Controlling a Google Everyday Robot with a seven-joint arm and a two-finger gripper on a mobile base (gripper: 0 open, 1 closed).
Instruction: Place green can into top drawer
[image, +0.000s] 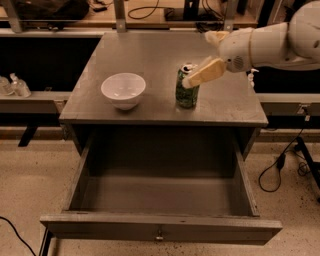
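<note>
The green can (186, 95) stands upright on the grey cabinet top (150, 50), right of centre near the front edge. The top drawer (125, 226) is pulled fully out below it and holds nothing; its small knob (159, 234) is on the front panel. My gripper (198, 60) reaches in from the upper right on the white arm (270, 45). It is open at the can's top. One cream finger (205, 72) lies across the front of the can's upper part, the other (214, 36) is behind it. The can still rests on the cabinet.
A white bowl (123, 90) sits on the cabinet top left of the can. A workbench with cables runs along the back. Low shelves flank the cabinet on both sides. Black cables (280, 165) trail on the floor at the right.
</note>
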